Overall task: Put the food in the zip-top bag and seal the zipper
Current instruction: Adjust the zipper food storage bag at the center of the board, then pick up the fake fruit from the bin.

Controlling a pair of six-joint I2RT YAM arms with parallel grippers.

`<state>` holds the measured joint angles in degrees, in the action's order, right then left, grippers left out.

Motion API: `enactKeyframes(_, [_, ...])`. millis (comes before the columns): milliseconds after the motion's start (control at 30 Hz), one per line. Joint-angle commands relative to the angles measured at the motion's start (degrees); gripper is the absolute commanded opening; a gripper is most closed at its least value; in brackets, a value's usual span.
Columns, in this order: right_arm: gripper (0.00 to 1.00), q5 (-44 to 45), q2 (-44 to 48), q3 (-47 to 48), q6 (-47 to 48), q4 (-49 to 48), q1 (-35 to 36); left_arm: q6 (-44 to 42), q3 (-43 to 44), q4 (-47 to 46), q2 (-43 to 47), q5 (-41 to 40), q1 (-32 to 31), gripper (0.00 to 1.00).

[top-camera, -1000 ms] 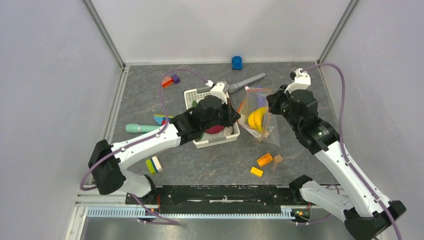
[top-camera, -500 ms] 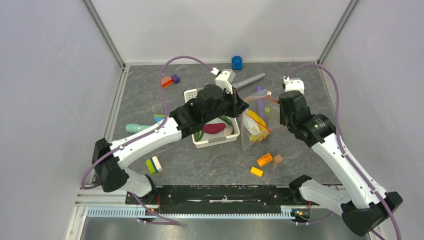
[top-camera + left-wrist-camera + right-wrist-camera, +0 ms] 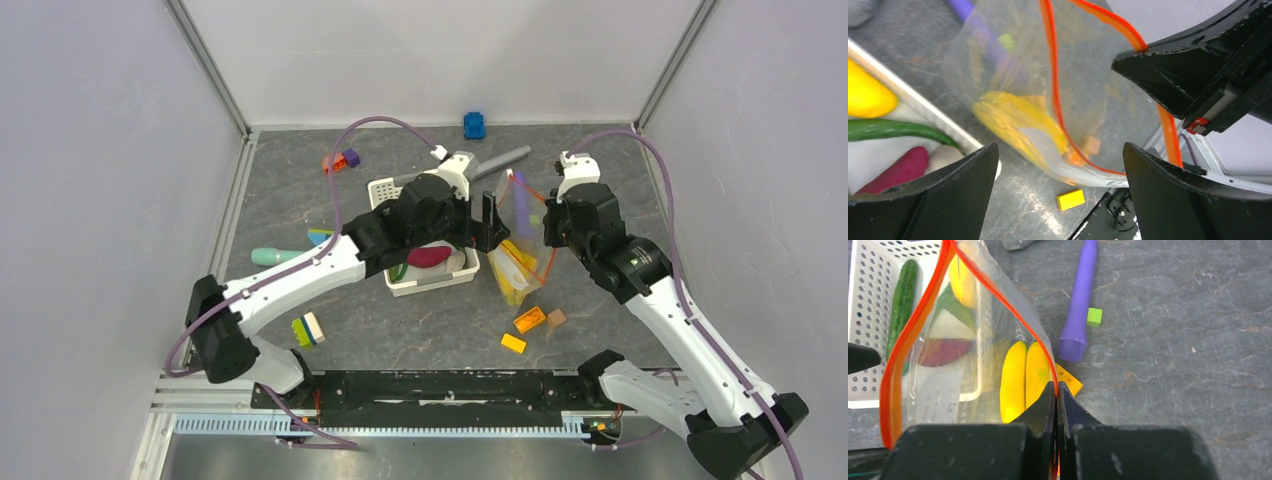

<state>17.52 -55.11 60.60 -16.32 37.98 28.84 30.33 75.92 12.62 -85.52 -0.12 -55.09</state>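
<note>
The clear zip-top bag (image 3: pixel 520 240) hangs from my right gripper (image 3: pixel 546 226), which is shut on its orange-red zipper (image 3: pixel 998 295) strip. The bag's mouth gapes open. Yellow banana pieces (image 3: pixel 1020 380) lie at the bag's bottom. My left gripper (image 3: pixel 1060 195) stands open just left of the bag (image 3: pixel 1073 100), with nothing between its fingers. More food sits in the white basket (image 3: pixel 430 286): a purple-red sweet potato (image 3: pixel 428 257), a green cucumber (image 3: pixel 903 295), a yellow piece (image 3: pixel 865 95) and a whitish piece (image 3: pixel 943 156).
A long purple cylinder (image 3: pixel 1080 295) and a small green cube (image 3: pixel 1094 316) lie behind the bag. Orange, tan and yellow blocks (image 3: pixel 529 319) sit in front of it. A grey cylinder (image 3: pixel 500 160), a blue toy (image 3: pixel 474 125) and a teal cylinder (image 3: pixel 280 257) lie farther off.
My left gripper has gone from shut to open and let go of the bag's mouth. The bag now hangs from my right gripper alone, its bottom swung nearer.
</note>
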Motion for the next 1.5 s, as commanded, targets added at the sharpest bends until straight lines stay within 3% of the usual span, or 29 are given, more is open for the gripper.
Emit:
enactKeyframes(0, [0.00, -2.68, 0.59, -0.62, 1.88, -5.32, 0.07, -3.13, -0.96, 5.63, 7.39, -9.04, 0.48, 1.00])
enactKeyframes(133, [0.00, -2.83, -0.52, -1.37, 2.37, -6.02, 0.07, -0.60, -2.80, 10.67, 9.67, -13.69, 4.73, 1.00])
enactKeyframes(433, [0.00, -8.19, -0.29, -3.80, 3.49, -11.48, 0.07, 4.75, -4.66, 7.22, 4.40, -2.13, 18.84, 1.00])
enactKeyframes(633, [0.00, -7.75, -0.68, -4.74, 3.19, -12.14, 0.08, 6.97, 1.40, 5.06, -9.57, -7.68, 20.55, 1.00])
enactKeyframes(700, [0.00, -8.79, -0.72, -5.16, 3.19, -12.40, 0.03, 8.71, 2.90, 3.90, -13.40, -6.24, 21.82, 1.00])
enactKeyframes(1100, [0.00, -8.64, -0.43, -6.98, 3.01, -12.39, 0.08, 15.99, 5.79, -5.43, -26.09, -7.23, 23.89, 0.99])
enactKeyframes(1467, [0.00, -9.08, -0.12, -7.34, 2.43, -12.49, 0.00, 17.90, 9.91, -4.16, -32.94, -5.38, 23.95, 0.81])
